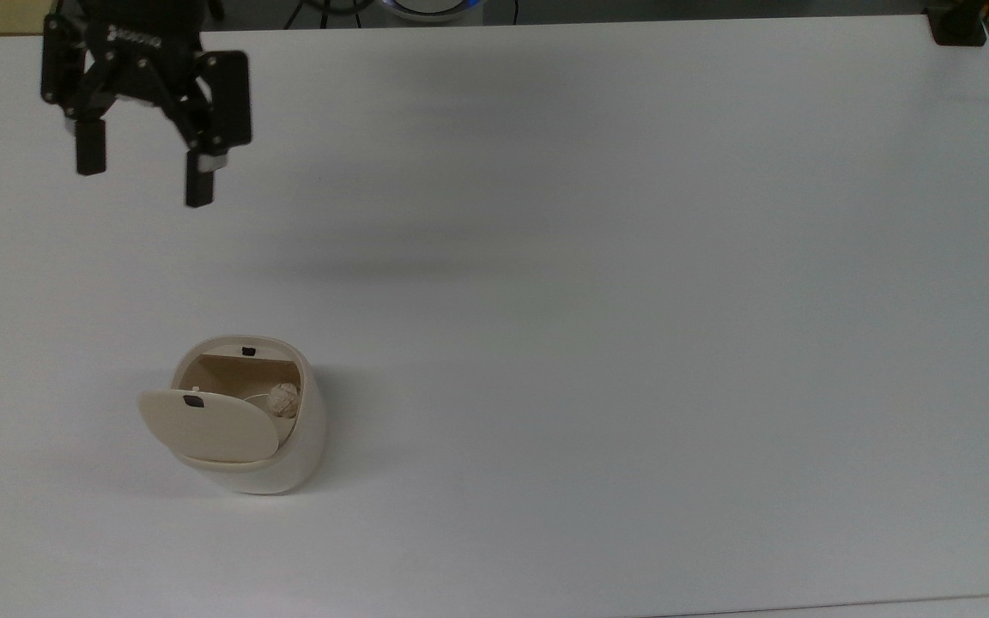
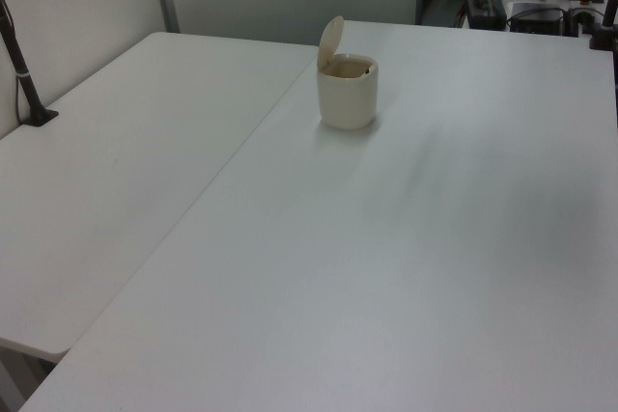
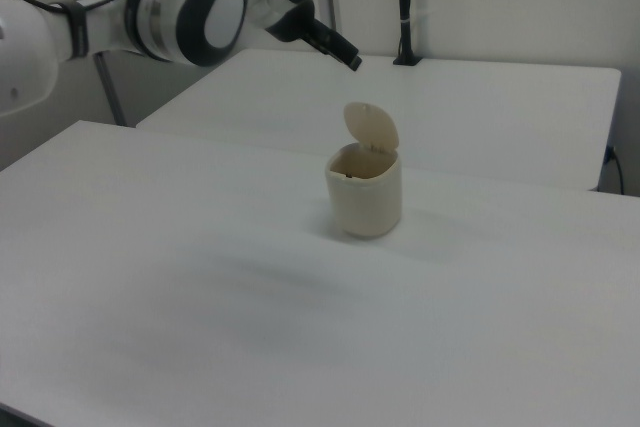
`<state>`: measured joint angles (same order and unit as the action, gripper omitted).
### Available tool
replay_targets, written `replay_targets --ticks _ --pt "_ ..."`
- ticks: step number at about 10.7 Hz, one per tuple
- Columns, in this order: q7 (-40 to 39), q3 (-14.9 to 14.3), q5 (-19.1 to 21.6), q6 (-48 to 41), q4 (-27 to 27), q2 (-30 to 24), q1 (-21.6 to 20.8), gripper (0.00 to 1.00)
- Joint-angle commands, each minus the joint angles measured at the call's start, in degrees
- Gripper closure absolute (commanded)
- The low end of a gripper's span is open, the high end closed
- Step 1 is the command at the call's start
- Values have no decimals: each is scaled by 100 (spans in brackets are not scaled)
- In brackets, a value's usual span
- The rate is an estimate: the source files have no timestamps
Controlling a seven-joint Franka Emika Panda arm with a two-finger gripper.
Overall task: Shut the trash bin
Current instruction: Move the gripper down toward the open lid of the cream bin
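trash bin [image 1: 247, 433] | lid [image 1: 209, 425] raised on its hinge, interior exposed | gripper [image 1: 145, 178] high above table [image 1: 632, 343], fingers spread, holding nothing, well apart from bin

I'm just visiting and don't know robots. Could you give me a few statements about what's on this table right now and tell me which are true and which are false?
1. The trash bin has its lid raised. True.
2. The gripper is pressing on the lid. False: it hangs in the air, well apart from the bin, toward the top view's upper left.
3. Something small and crumpled lies inside the bin. True.
4. The gripper is holding an object. False: its fingers are spread open with nothing between them.
5. The bin lies tipped on its side. False: it stands upright on the white table.
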<state>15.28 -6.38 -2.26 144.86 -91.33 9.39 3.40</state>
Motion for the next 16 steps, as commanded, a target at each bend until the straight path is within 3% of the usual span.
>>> replay_targets --ticks 1,2,3,4,6,10,13,16 --pt "684 -564 -38 611 395 614 -392 11" --pt "1148 -740 -20 805 596 860 -480 22" --pt "1552 -837 -46 989 755 1141 -568 41" --pt "1696 -899 -46 1087 835 1309 -638 68" --pt "1723 -908 -29 1175 836 1442 -735 100" --pt "3101 -987 -29 1633 888 1793 -849 100" --pt "4041 -1312 7 1729 932 2092 -1017 100" --pt "4509 -1322 7 1923 1002 2268 -1026 100"
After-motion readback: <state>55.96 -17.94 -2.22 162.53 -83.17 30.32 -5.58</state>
